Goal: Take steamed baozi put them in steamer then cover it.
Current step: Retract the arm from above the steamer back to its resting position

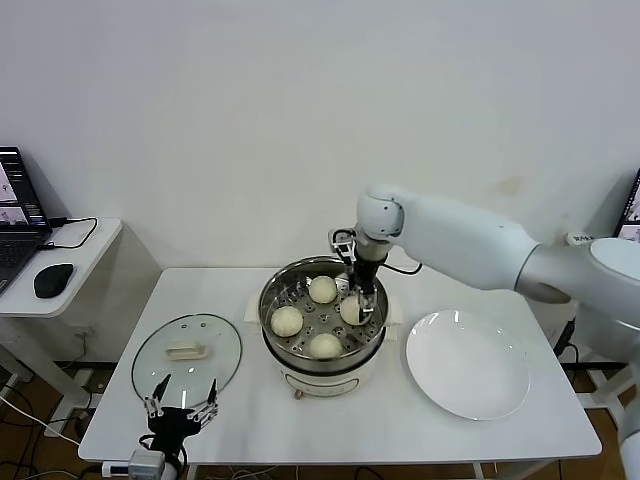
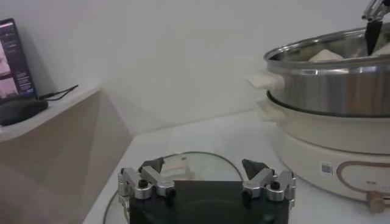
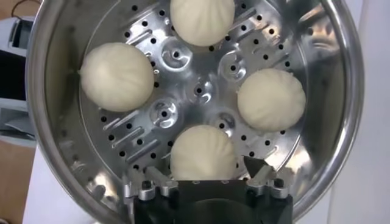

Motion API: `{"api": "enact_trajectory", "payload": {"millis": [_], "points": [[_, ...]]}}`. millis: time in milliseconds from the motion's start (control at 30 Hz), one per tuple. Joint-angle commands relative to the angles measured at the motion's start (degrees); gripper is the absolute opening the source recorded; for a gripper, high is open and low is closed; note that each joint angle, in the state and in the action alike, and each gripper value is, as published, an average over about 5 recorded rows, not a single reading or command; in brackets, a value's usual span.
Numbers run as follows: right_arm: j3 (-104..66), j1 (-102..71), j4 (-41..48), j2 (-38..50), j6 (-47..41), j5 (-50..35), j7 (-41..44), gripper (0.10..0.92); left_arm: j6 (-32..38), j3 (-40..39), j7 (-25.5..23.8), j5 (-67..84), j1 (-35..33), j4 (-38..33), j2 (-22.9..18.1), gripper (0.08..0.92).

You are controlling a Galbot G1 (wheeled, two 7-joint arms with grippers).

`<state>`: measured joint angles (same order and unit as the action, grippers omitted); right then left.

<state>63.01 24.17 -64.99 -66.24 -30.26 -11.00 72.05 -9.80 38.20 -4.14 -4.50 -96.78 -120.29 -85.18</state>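
Observation:
The steamer [image 1: 275, 300] stands mid-table, its steel pot [image 2: 329, 85] uncovered. Several cream-white baozi lie on its perforated tray [image 3: 198, 91]: one at the back [image 1: 322, 289], one on the left [image 1: 287, 320], one at the front [image 1: 325, 345]. Another baozi [image 3: 203, 152] sits on the right of the tray between the spread fingers of my right gripper [image 3: 198, 167], which hangs open just above it inside the pot [image 1: 357, 306]; the fingers stand clear of its sides. My left gripper [image 1: 183, 392] waits open near the table's front left edge, just short of the glass lid [image 1: 187, 352].
The lid [image 2: 216, 164] lies flat on the table left of the steamer, handle up. A bare white plate [image 1: 467, 363] sits to the steamer's right. A side table at far left carries a laptop [image 1: 15, 215] and a mouse [image 1: 53, 280].

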Motion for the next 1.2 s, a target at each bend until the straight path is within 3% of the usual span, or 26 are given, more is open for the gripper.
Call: {"api": "enact_trajectory", "payload": {"millis": [33, 133, 267, 533, 833, 1200], "points": [[-15.2, -1.5, -6.9, 11.9, 0.4, -7.9, -5.4, 0.822, 1.1, -0.2, -0.2, 0.6, -0.3, -0.7, -0.4, 0.823], [-22.7, -5.3, -12.6, 17.5, 1.3, -16.7, -15.5, 0.823, 1.8, -0.3, -0.8, 1.5, -0.5, -0.8, -0.5, 0.823], [-31.5, -12.8, -20.8, 25.7, 8.5, -27.2, -35.8, 0.823, 1.7, -0.8, -0.3, 3.8, -0.5, -0.8, -0.5, 0.823], [-64.5, -46.9, -36.1, 35.0, 10.0, -29.7, -57.9, 0.823, 1.4, -1.1, 0.6, 5.0, -0.4, -1.0, -0.2, 0.823], [-99.3, -87.7, -45.4, 20.9, 19.2, -24.9, -63.0, 0.823, 1.4, -1.0, 0.5, 4.4, 0.1, -2.0, 0.5, 0.823], [-107.3, -111.4, -45.8, 3.1, 34.5, -25.4, -67.2, 0.823, 3.2, 0.5, 0.3, -0.2, 3.4, 1.7, 2.5, 0.823]]}}
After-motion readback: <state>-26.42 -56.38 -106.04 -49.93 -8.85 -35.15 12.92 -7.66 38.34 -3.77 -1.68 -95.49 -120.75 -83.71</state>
